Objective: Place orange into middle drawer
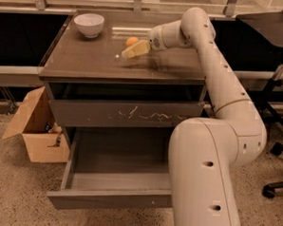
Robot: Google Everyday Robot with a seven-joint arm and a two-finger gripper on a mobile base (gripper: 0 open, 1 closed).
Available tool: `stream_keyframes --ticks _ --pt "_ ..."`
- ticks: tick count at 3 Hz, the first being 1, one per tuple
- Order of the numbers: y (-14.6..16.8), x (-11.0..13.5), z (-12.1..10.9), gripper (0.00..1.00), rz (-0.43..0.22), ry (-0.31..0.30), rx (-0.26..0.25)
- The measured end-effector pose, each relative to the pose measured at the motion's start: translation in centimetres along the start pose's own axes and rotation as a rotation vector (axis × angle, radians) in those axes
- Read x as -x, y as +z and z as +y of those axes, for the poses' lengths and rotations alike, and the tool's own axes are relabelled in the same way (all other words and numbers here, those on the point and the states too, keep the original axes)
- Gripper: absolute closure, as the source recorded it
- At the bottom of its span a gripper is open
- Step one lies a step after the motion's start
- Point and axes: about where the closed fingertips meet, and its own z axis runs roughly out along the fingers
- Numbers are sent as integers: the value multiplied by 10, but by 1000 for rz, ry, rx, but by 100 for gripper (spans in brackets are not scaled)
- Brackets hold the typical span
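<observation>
The orange (pixel 131 40) sits on the cabinet top (pixel 87 60), to the right of a white bowl. My gripper (pixel 134 50) reaches in from the right, low over the top, with its tip just in front of the orange and very close to it. I cannot tell if it touches the fruit. The middle drawer (pixel 109 199) is pulled out and open below, and its plain front panel faces me. Nothing shows inside it.
A white bowl (pixel 89 24) stands at the back left of the top. A shut grey drawer front with pale scratches (pixel 127 115) is above the open drawer. An open cardboard box (pixel 36 128) sits on the floor at left. An office chair (pixel 277 155) stands at right.
</observation>
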Motion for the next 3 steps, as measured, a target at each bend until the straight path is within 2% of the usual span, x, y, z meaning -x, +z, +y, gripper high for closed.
stream_keyframes --ticks 1,2,3 --pt "12 0 -1 0 -1 4 5" --pt "20 4 -3 18 -11 0 1" --pt "24 7 -4 49 -35 6 7"
